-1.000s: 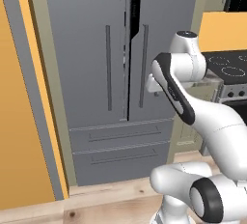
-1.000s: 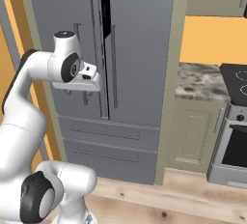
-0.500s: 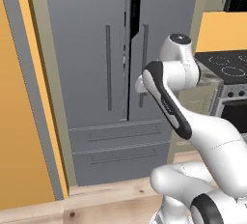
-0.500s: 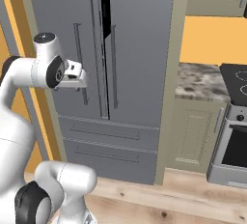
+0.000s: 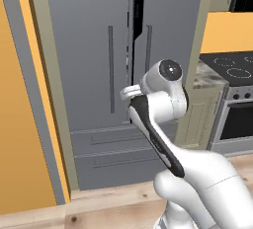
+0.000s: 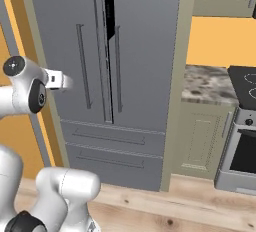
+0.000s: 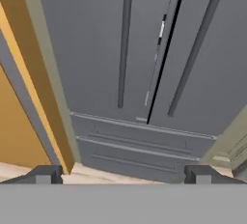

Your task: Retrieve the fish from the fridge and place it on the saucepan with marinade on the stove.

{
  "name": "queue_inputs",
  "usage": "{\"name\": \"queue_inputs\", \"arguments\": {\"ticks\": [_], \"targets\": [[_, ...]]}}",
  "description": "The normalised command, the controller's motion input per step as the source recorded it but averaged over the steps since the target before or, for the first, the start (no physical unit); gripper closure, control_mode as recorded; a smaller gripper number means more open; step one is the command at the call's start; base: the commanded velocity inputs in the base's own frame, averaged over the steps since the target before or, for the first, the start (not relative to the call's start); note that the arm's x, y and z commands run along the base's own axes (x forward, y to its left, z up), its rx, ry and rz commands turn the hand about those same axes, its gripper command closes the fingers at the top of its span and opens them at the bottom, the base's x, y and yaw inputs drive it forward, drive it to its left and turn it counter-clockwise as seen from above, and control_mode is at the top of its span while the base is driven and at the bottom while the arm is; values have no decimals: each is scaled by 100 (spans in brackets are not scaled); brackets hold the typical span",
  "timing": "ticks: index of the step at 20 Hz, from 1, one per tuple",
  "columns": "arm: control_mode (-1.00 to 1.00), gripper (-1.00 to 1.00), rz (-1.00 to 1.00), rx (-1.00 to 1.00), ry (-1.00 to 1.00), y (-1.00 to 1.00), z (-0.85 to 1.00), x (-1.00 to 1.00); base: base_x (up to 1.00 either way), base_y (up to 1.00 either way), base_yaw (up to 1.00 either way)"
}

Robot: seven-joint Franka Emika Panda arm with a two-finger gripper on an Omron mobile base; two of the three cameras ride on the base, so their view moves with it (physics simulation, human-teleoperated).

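Pincer (image 7: 123, 174) sits empty w/ its 2 fingertips (image 7: 44, 174) wide apart at the bottom of my hand view, nothing between them. In the right base view my hand pokes out toward the fridge (image 6: 135, 51), stopping short of the left door, no contact. Left base view has my wrist in front of the door seam, approx level w/ the lower ends of the handles.

Fridge fills the space ahead: 2 tall grey doors, each w/ a long vertical handle (image 7: 124, 39), left one closest to my line of sight, right handle (image 7: 195, 49) beyond it. A dark gap runs between the doors, but both doors are shut. Under the doors, 2 grey drawers (image 7: 140, 143) are stacked, both flush. Orange wall panel (image 7: 19, 97) flanks the fridge's left side.

Farther off to the right, past a beige cabinet (image 6: 200, 136) w/ speckled counter top, stove (image 5: 232, 65) shows black w/ white burner rings. Can't see fish, it isn't visible from here.
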Motion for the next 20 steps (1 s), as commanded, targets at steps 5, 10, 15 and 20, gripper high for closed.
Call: {"name": "queue_inputs", "arguments": {"ticks": [5,10,15,20], "targets": [[-100,-100,-1,7,-36,20,12,7,0,0,0],[-100,-100,0,2,-36,0,25,0,0,0,0],[-100,-100,0,6,-36,0,32,1,0,0,0],[-100,-100,0,9,-14,0,31,22,0,0,0]]}}
